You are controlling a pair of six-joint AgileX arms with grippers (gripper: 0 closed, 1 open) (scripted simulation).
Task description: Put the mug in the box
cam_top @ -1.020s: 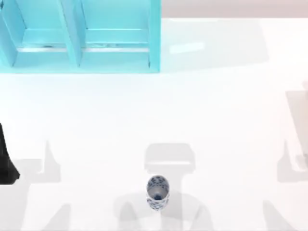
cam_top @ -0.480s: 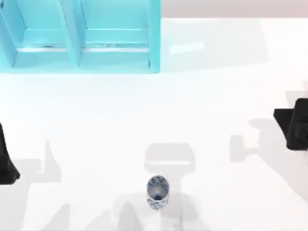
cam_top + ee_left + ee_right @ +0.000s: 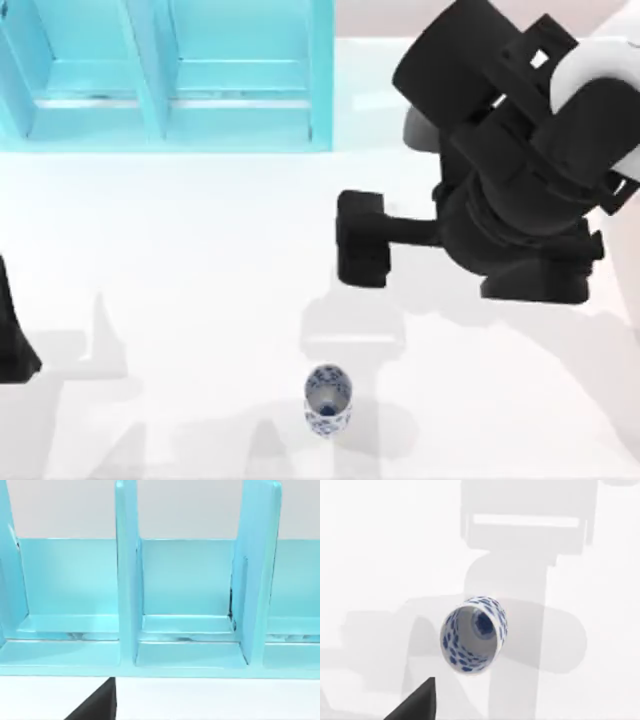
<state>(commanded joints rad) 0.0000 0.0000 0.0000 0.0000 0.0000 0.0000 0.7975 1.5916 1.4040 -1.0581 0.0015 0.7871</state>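
Standing upright, the blue-patterned white mug point(image 3: 327, 400) sits apart from the right end effector point(image 3: 362, 238), whose opening I cannot tell.

My table's a plain white flat top point(image 3: 200, 230), w/ soft grey shadows across the near half. On it, 2 things. A light-blue open box w/ upright dividers point(image 3: 165, 80) sits at the far left corner, its floor flat on the surface; my left wrist view shows the compartments side by side, front lip touching the white top. A small white cup w/ blue floral pattern & dark-blue inside point(image 3: 327, 400) stands upright near the front edge, approx. mid-width, well apart from the box.
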